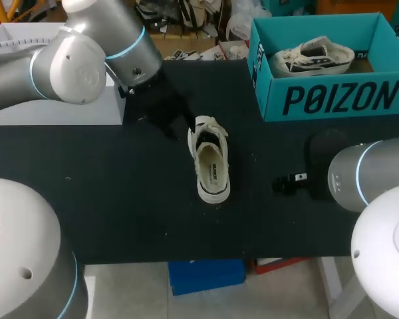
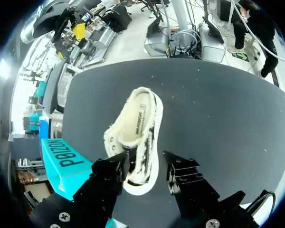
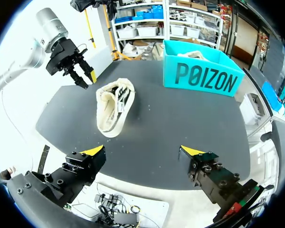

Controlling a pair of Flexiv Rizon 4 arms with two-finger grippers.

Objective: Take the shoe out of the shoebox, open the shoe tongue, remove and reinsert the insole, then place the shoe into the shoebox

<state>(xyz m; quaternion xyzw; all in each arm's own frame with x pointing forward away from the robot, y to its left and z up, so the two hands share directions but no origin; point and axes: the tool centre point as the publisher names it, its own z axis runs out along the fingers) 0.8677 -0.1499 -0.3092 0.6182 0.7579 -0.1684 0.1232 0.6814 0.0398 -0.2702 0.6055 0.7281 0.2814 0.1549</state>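
Cream canvas low shoe with a frayed rim (image 1: 211,159) on its sole near the middle of the black counter (image 1: 120,193), outside the box, its long axis running 12 to 6 o'clock in the head view. Open-topped teal cardboard shoebox (image 1: 332,100) at 2 o'clock from it, well apart, with a second pale shoe (image 1: 312,58) inside.

Left hand (image 1: 178,126) at 10 o'clock of the cream shoe, just beside its 12 o'clock end. From the head view only a dark mass, finger gap unreadable. Shown by the left wrist view: fingers spread, the shoe's eyelet end beneath the gap between them, and a printed cream insole (image 2: 135,126) lying inside the shoe. Added by the right wrist view: two tips apart, only one showing yellow, hanging beside the shoe's far end, gripping nothing.

Right hand (image 3: 142,152) spread wide over the counter's near edge, nothing between its yellow tips, the shoe well ahead of it. Mostly hidden in the head view behind the right arm (image 1: 366,176), at 4 o'clock of the shoe.

White rounded arm housings (image 1: 20,246) at 7 and 5 o'clock of the head view, covering the counter's near corners.
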